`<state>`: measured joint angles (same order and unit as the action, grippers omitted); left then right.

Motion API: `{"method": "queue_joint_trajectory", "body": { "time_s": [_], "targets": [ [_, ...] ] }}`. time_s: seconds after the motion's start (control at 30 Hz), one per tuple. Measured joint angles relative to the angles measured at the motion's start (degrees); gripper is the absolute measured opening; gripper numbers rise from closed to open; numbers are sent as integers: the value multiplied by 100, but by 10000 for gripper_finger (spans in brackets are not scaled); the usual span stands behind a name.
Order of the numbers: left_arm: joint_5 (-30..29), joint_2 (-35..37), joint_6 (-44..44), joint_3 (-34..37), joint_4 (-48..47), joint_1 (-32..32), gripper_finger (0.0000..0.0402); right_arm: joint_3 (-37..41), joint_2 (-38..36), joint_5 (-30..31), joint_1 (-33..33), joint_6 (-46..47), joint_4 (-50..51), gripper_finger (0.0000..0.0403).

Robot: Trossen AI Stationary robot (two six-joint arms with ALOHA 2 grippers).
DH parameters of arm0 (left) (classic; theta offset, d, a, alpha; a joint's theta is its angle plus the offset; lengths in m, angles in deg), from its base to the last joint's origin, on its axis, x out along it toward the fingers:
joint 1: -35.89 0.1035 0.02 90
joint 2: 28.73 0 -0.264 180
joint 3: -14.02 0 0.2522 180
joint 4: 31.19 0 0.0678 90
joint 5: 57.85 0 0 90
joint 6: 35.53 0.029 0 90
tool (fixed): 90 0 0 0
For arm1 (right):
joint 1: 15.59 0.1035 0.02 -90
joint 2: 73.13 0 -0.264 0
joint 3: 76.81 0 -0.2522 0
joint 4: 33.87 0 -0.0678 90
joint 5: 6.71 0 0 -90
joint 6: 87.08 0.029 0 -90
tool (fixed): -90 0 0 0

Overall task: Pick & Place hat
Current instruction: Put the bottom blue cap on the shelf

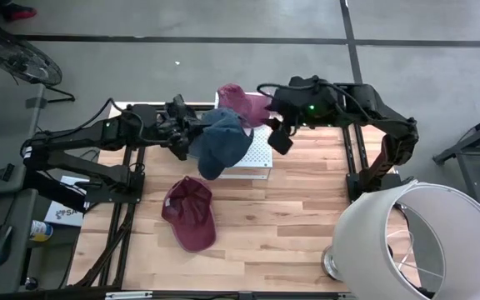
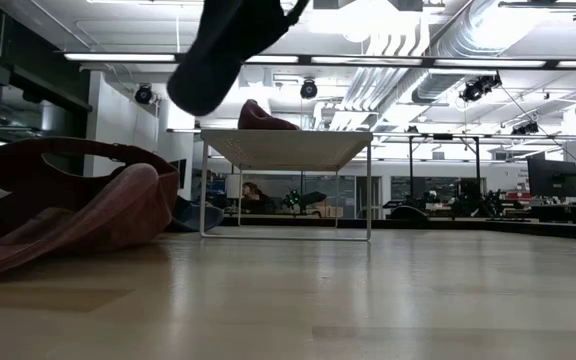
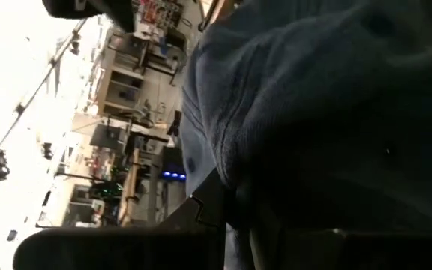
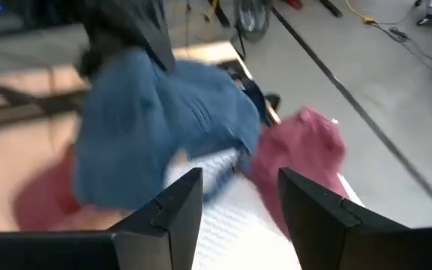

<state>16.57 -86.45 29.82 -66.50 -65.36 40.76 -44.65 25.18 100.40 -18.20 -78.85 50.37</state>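
Nearest the bench's front edge, a maroon hat [image 1: 190, 213] lies flat on the wood, touching nothing else; in the low view it fills the left foreground [image 2: 58, 205]. A white lampshade [image 1: 427, 242] stands at the front right corner, well apart from the hats. Between these two the bench [image 1: 290, 225] is bare wood, with open room across its front and middle.

Farther back, a white perforated stand [image 1: 257, 154] sits near the rear edge. The blue hat [image 1: 221, 142] hangs above the stand's left side, lifted off the bench. The left end effector [image 1: 179, 133] is closed on the blue hat at its left edge, and its wrist view shows the blue cloth [image 3: 321, 112] pressed right against the fingers. In the low view the hat is a dark shape [image 2: 218, 45] hanging over the stand's left corner, clear of its top.

The right end effector [image 1: 277, 135] hovers just right of the blue hat over the stand, fingers [image 4: 175, 206] parted and holding nothing.

Farthest back, a second maroon hat [image 1: 244, 102] rests on the stand's rear left corner, partly beneath the blue hat's far edge.
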Motion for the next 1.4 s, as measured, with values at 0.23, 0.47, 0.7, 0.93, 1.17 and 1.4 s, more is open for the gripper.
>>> {"method": "queue_joint_trajectory", "body": {
  "time_s": [0.23, 0.47, 0.7, 0.93, 1.17, 1.4],
  "targets": [
    [-157, -340, 394, 2, -9, 0, 26, 0, 446, -228, 89, 230, -847, 167],
    [-321, -448, 388, 0, 115, 0, 26, 0, 957, 128, 284, 358, -1225, 168],
    [-583, -448, 386, 0, 140, 0, 26, 0, 1334, 622, 442, 393, -1538, 168],
    [-613, -448, 344, 0, 136, 0, 26, 0, 1505, 947, 572, 82, -1808, 168],
    [-620, -448, 337, 0, 136, 0, 26, -2, 1638, 1103, 605, -283, -2177, 176],
    [-619, -448, 316, 0, 136, 0, 26, 0, 1811, 1411, 588, -396, -2124, 209]
  ]
}}
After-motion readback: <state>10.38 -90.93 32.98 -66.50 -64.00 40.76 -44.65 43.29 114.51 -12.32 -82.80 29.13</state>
